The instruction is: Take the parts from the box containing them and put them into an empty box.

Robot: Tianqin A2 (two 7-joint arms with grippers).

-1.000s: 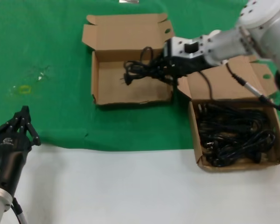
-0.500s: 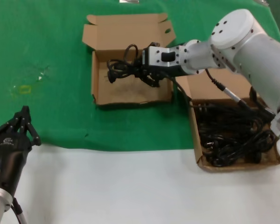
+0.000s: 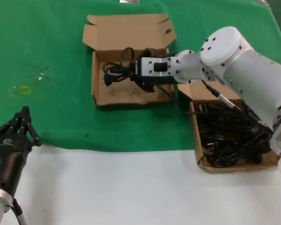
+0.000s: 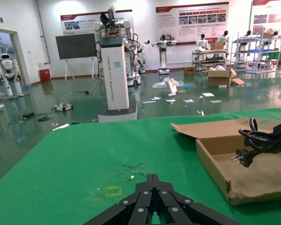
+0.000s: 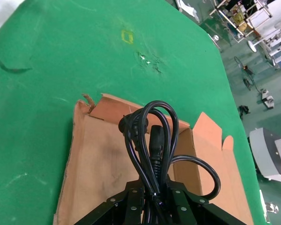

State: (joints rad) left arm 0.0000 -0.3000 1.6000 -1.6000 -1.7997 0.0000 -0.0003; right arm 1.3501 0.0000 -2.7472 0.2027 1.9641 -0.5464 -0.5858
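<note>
Bright, even overhead light is falling across the tabletop (image 3: 61,47), casting only soft, short shadows beside the boxes. Light is reflecting in patches off the hall floor (image 4: 61,117) behind. The nearest tool (image 4: 152,206) is showing slightly soft in the left wrist view.

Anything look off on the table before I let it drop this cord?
Nothing serious. The right gripper holds a looped cord over the empty box. One oddity: the green cloth has a scuffed patch with a yellowish mark.
</note>
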